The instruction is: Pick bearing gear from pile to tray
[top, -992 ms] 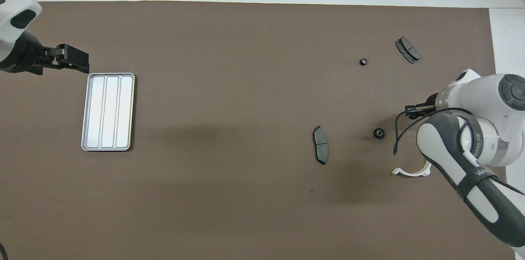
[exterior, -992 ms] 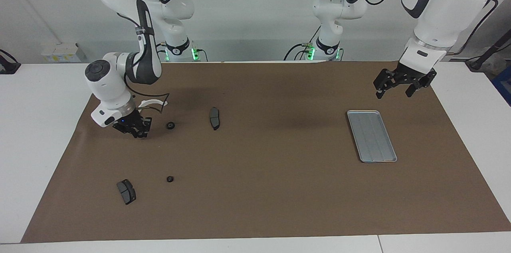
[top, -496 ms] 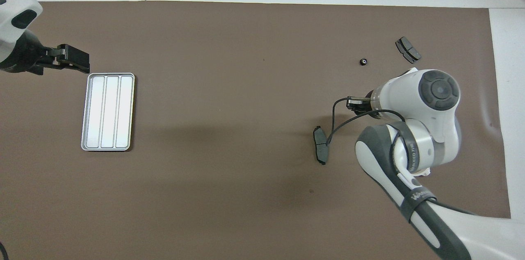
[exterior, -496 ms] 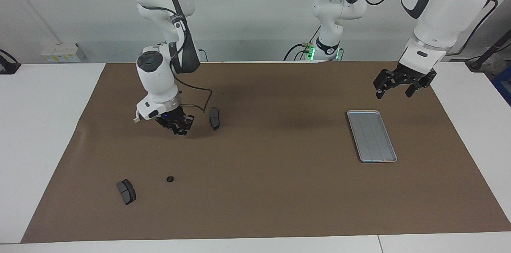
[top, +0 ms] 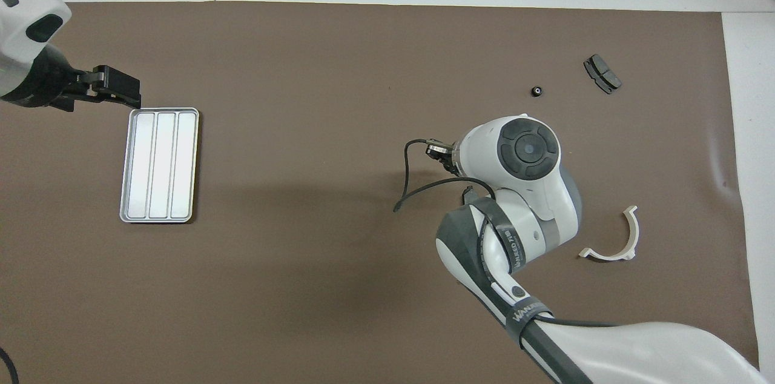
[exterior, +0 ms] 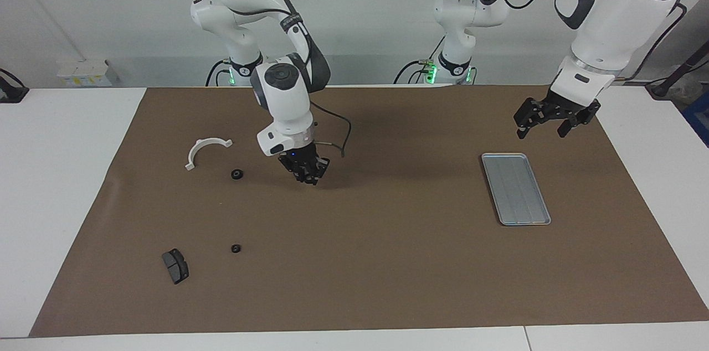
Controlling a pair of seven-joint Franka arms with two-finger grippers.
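Observation:
The pile lies scattered at the right arm's end of the mat. It holds one black gear (exterior: 237,174), a smaller gear (exterior: 236,248) (top: 536,91), a dark brake pad (exterior: 175,266) (top: 602,73) and a white curved bracket (exterior: 206,149) (top: 611,244). My right gripper (exterior: 308,173) hangs low over the spot where a second brake pad lay and hides it. I cannot see anything between its tips. The silver tray (exterior: 515,187) (top: 159,164) lies empty at the left arm's end. My left gripper (exterior: 543,125) (top: 115,86) hovers open beside the tray's end that is farther from the robots.
A brown mat (exterior: 388,262) covers the table. A loose black cable (top: 418,190) hangs from the right wrist. In the overhead view the right arm covers the larger gear.
My right gripper has swept from beside the bracket, past the larger gear, toward the middle of the mat. Both gears still lie where they were. The left gripper shifted slightly.

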